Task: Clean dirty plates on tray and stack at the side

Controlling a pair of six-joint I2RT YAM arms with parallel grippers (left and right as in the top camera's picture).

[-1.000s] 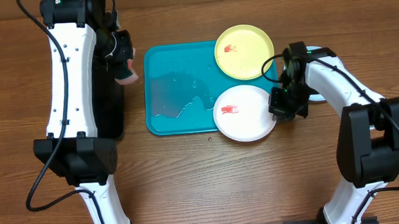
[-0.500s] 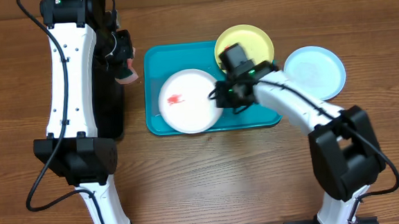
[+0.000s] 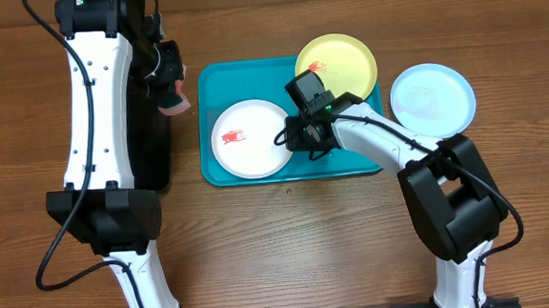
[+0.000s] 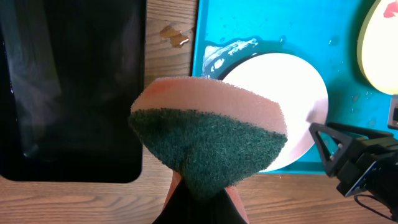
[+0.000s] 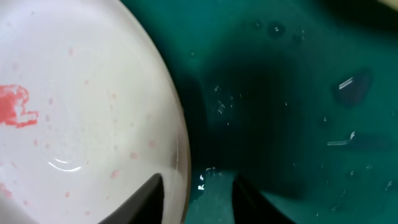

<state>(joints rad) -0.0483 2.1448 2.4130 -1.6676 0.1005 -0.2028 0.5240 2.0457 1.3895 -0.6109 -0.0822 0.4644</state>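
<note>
The white plate (image 3: 250, 139) with a red smear lies on the left half of the turquoise tray (image 3: 351, 161). My right gripper (image 3: 297, 138) is at its right rim. In the right wrist view the jaws (image 5: 198, 202) stand apart astride that rim, one finger over the white plate (image 5: 81, 93), one over the wet tray (image 5: 292, 93). The yellow-green plate (image 3: 338, 66), also smeared red, lies on the tray's far right corner. The light blue plate (image 3: 432, 99) lies on the table right of the tray. My left gripper (image 3: 168, 84) is shut on a pink-and-green sponge (image 4: 208, 143) left of the tray.
A black tray (image 3: 151, 133) lies left of the turquoise one, under my left arm, and also shows in the left wrist view (image 4: 68, 87). A small wet spot (image 4: 174, 36) is on the wood between the two trays. Water films the turquoise tray's floor.
The white plate has gone from the tray's right front edge to its left half, with my right gripper at its rim. The light blue plate has come into view. The left arm is still.
</note>
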